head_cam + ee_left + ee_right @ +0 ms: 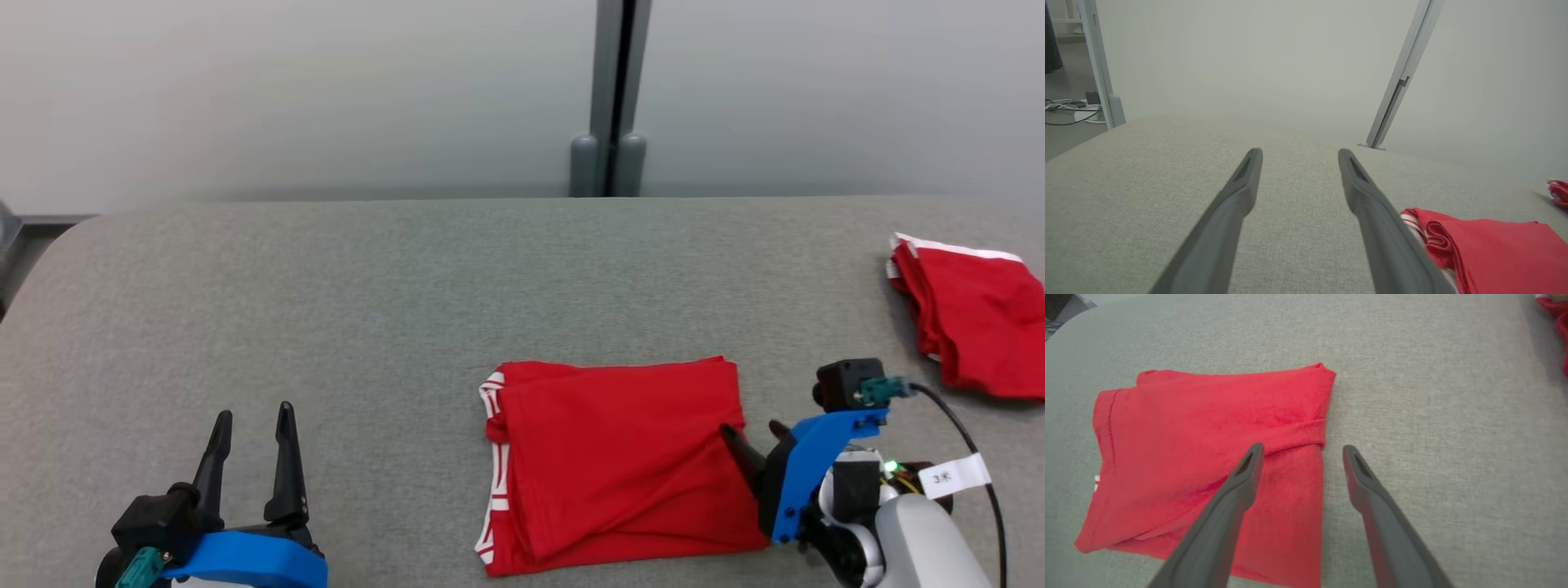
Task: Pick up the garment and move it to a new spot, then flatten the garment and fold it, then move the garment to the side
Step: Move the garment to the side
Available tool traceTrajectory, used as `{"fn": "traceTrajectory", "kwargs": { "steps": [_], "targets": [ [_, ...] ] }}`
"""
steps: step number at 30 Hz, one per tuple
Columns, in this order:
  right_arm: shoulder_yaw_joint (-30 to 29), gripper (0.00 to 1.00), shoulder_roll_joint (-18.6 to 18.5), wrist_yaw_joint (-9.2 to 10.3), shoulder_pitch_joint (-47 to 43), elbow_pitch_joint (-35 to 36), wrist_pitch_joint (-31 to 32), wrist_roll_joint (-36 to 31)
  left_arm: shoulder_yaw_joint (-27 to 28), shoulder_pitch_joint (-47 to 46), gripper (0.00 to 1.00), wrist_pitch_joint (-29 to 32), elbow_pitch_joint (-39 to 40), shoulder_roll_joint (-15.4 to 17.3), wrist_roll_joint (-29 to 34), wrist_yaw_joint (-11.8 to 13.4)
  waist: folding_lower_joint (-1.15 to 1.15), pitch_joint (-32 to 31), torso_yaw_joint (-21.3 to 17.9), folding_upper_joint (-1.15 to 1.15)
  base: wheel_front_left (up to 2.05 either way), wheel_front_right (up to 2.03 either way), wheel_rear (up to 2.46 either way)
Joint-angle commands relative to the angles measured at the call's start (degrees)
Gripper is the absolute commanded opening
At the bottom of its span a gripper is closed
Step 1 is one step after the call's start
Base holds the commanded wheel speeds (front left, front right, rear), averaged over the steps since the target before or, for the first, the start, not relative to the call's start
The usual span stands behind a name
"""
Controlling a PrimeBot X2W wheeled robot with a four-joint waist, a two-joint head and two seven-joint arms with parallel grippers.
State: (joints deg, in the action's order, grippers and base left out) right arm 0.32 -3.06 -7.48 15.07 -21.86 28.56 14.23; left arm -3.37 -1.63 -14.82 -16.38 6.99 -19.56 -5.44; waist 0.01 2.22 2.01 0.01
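A red garment [612, 461] with white trim lies folded into a rectangle on the grey table [367, 310], front centre. My right gripper [755, 437] stands open at the garment's right edge, one finger over the cloth and the other over bare table. In the right wrist view that gripper [1300, 451] straddles the garment's [1208, 445] right edge, holding nothing. My left gripper [251, 420] rests open at the front left, well away from the cloth. Its wrist view shows the open gripper [1298, 157] over bare table, with the garment [1494, 253] at lower right.
A second red garment [971, 314] with white trim lies folded at the table's right edge. A grey post [608, 98] stands behind the table against a pale wall. Cables [1069, 112] lie on the floor beyond the table's left side.
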Motion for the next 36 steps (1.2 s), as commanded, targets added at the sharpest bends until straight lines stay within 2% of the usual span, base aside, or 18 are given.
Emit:
{"fn": "traceTrajectory", "kwargs": {
  "steps": [1,4,7,19,23,24,25,27,31,33,36],
  "targets": [
    [0.6,1.00,0.2,-0.03,0.8,-2.1,-0.1,0.6,-0.2,-1.1,1.00,-0.1,-0.1,0.5,0.3,-0.2,-0.01,1.0,1.6,-0.01,0.00,0.00,0.00],
    [0.5,1.00,0.0,-0.03,1.7,-5.9,-1.2,0.8,-0.3,-1.4,1.00,-0.1,-0.4,0.6,0.3,-0.2,-0.01,1.4,2.9,-0.01,0.00,0.00,0.00],
    [-1.3,1.00,0.0,-0.02,2.4,-9.7,-3.7,-1.6,-0.7,-1.6,1.00,-0.2,-0.7,0.7,0.3,-0.3,-0.01,1.5,4.0,-0.01,0.00,0.00,0.00],
    [-5.6,1.00,0.1,-0.03,6.4,-18.6,-10.0,-3.8,-1.3,-2.2,1.00,-0.3,-1.0,1.4,-0.4,-0.7,-0.01,2.0,5.5,-0.01,0.00,0.00,0.00],
    [-2.9,0.98,0.2,-0.03,7.3,-23.3,-8.7,-3.2,-1.6,-2.4,1.00,-0.3,-1.1,1.6,-0.6,-0.7,-0.01,2.2,5.5,-0.01,0.00,0.00,0.00],
    [-1.2,0.54,0.4,-0.05,7.3,-24.3,-8.0,-3.0,-1.7,-2.5,1.00,-0.3,-1.1,1.6,-0.6,-0.7,-0.01,2.2,5.5,-0.01,0.00,0.00,0.00],
    [0.2,0.00,0.6,-0.11,7.3,-24.8,-7.5,-3.0,-1.8,-2.4,1.00,-0.3,-1.1,1.6,-0.7,-0.7,-0.01,2.2,5.5,-0.01,0.00,0.00,0.00],
    [2.3,0.00,0.7,-0.11,7.7,-25.2,-6.8,-4.4,-2.0,-2.3,1.00,-0.3,-1.2,1.6,-0.7,-0.7,-0.01,2.2,5.5,-0.01,0.00,0.00,0.00],
    [2.4,0.00,-0.1,-0.03,11.2,-21.5,-6.9,-11.4,-1.9,-2.6,1.00,-0.3,-0.6,1.2,-1.0,-0.6,-0.01,2.6,4.9,-0.01,0.00,0.00,0.00],
    [3.2,0.00,-2.2,-0.01,13.6,-19.2,-5.9,-14.7,-1.9,-2.8,1.00,-0.3,-0.3,1.0,-1.0,-0.5,-0.01,3.1,4.4,-0.01,0.00,0.00,0.00],
    [6.4,0.00,-5.2,-0.01,17.6,-16.7,-3.4,-16.0,-1.6,-3.3,1.00,-0.4,0.4,0.7,-1.2,-0.4,-0.01,4.2,3.1,-0.01,0.00,0.00,0.00]
  ]
}}
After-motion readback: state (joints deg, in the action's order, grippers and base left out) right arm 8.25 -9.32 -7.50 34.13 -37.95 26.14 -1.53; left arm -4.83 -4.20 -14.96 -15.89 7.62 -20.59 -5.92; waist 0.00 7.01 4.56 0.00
